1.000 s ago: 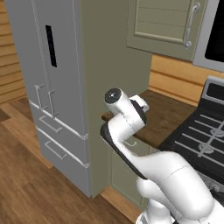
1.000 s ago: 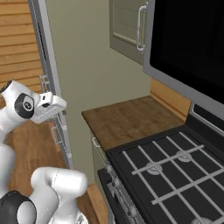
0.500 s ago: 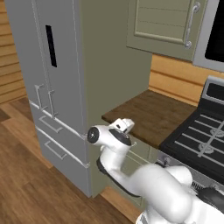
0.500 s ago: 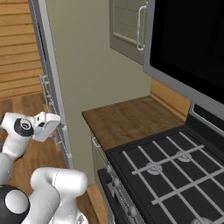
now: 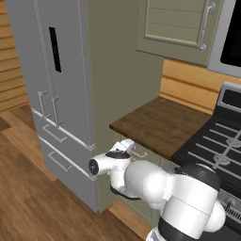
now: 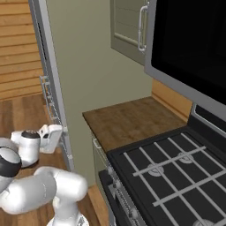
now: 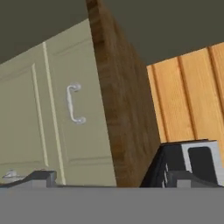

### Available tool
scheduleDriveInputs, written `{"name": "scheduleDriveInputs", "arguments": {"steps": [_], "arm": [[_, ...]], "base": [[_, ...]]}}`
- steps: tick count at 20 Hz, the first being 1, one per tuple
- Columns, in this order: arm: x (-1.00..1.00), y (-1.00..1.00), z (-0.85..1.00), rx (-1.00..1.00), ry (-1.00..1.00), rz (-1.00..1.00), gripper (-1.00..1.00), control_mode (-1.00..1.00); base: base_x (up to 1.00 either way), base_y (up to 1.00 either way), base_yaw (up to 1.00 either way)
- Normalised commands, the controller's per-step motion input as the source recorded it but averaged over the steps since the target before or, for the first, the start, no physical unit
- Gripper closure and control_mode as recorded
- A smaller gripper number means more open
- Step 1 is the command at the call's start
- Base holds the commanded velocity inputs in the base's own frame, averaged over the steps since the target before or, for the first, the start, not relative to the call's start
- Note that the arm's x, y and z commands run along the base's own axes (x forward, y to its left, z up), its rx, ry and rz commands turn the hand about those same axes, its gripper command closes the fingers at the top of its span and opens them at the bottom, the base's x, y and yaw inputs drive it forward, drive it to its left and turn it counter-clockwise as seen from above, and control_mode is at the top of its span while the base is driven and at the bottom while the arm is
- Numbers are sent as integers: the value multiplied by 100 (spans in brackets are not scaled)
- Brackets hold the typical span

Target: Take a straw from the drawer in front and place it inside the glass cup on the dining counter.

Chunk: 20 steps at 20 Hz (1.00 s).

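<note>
Jaws stand wide apart on our gripper [image 7: 109,178], whose dark tips sit at the lower corners of the hand view. Between them, left of centre, we face the shut drawer [image 7: 65,127] and its silver handle [image 7: 73,104].

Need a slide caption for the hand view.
Rolled hand view facing the closed drawer, its silver handle beneath the wood countertop.

hand [image 5: 126,145] low, near drawer [image 5: 141,153] | counter [image 5: 162,124] above | fridge [image 5: 52,89] left
</note>
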Motion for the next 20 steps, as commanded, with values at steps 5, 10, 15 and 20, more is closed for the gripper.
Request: {"name": "scheduleDriveInputs", "arguments": {"steps": [5,10,15,20], "arm": [[45,0,-41,-21,0,-17,-100,-100],[37,0,-40,-19,0,-20,-100,-100],[28,0,-36,-17,0,-17,-100,-100],[6,-4,-34,-18,0,-11,-100,-100]], "base": [[0,0,0],[0,0,0],[0,0,0],[0,0,0]]}}
